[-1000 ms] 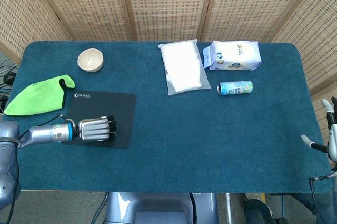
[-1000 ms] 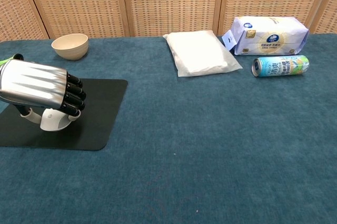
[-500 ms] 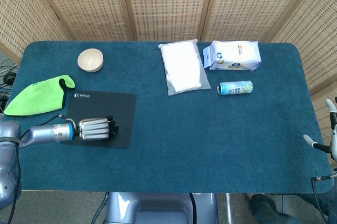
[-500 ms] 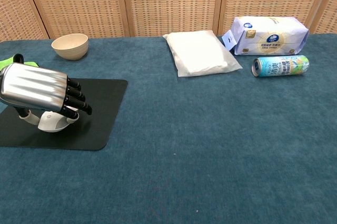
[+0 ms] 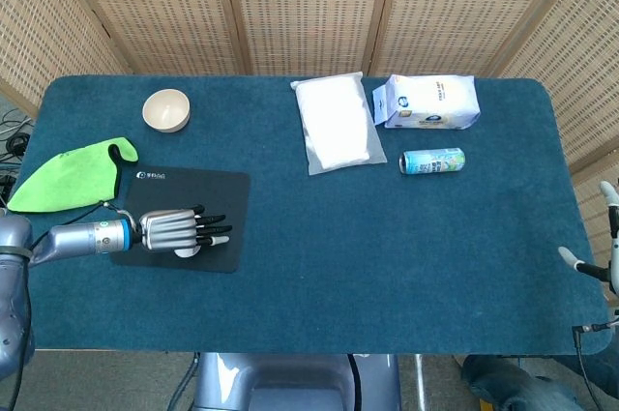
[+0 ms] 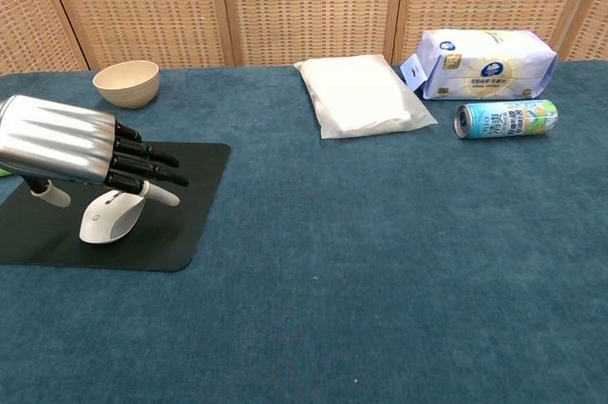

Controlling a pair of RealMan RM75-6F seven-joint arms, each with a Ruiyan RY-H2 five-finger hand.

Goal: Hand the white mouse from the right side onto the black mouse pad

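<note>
The white mouse lies on the black mouse pad, near its front edge; in the head view only a sliver of the mouse shows under the fingers. My left hand hovers just above the mouse with its fingers stretched out and apart, holding nothing; the head view shows the left hand over the pad. My right hand is barely visible at the right edge of the head view, off the table, and it is open and empty.
A beige bowl stands at the back left, a green cloth lies left of the pad. A white plastic pouch, a tissue pack and a lying can sit at the back right.
My left hand's fingers have uncurled from around the mouse and lifted slightly, leaving the mouse resting on the pad. The right hand has hardly moved.
</note>
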